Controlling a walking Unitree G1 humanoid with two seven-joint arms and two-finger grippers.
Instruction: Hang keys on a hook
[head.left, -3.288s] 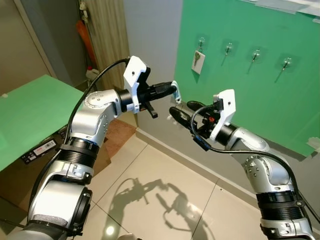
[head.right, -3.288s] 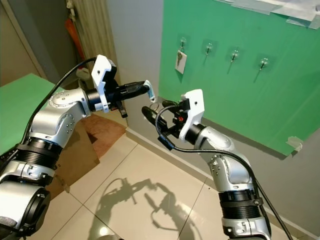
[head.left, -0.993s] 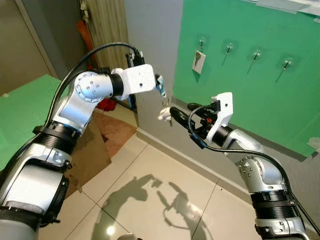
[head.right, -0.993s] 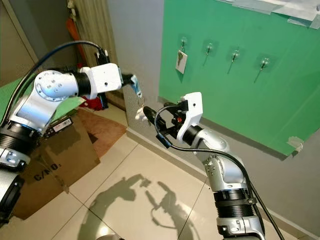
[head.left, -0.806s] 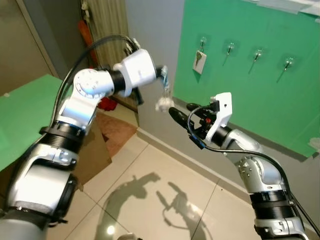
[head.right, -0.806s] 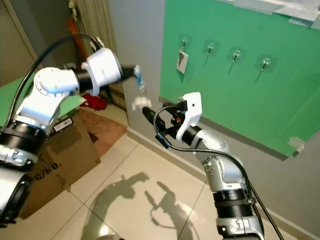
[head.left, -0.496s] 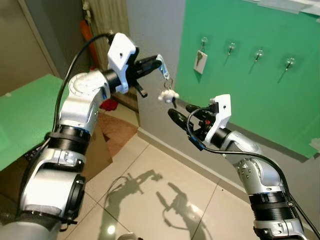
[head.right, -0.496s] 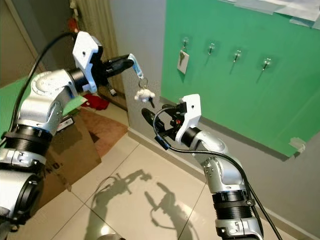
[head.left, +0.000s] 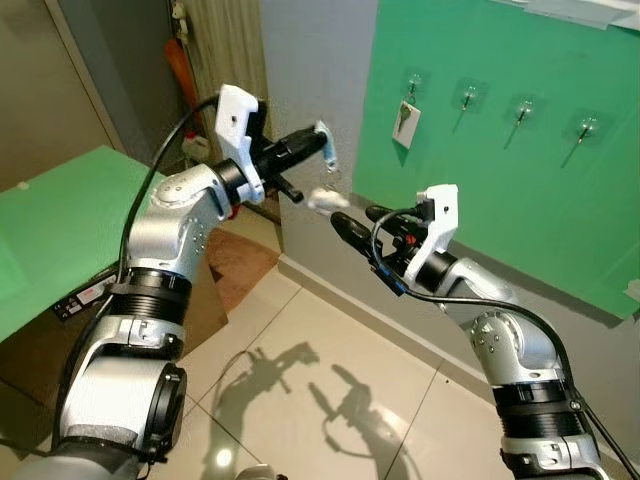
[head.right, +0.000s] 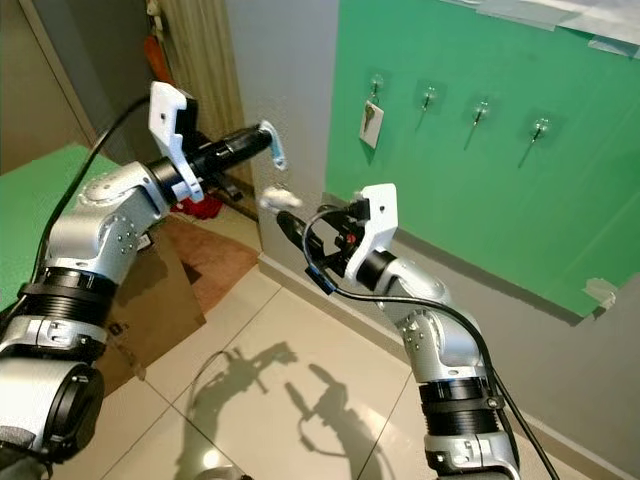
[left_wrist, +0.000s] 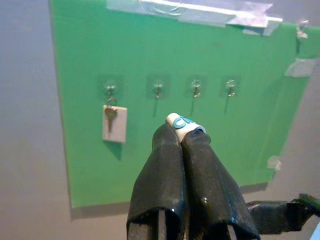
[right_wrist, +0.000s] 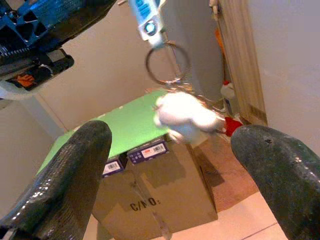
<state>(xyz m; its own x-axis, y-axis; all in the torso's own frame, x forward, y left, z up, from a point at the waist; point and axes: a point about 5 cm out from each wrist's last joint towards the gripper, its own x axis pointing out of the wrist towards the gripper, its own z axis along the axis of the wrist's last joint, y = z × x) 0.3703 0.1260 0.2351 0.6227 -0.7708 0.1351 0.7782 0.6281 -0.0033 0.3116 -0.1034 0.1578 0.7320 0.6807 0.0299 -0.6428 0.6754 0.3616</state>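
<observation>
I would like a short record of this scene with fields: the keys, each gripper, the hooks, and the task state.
keys: a keyring with a white charm, dangling from a blue-and-white tag
left gripper: shut on the tag, raised in front of the grey wall
right gripper: open, just below the charm, not gripping it
hooks: four in a row on the green board; the leftmost hook already carries a key with a white tag, the other three are bare
task state: keys not yet on a hook
</observation>
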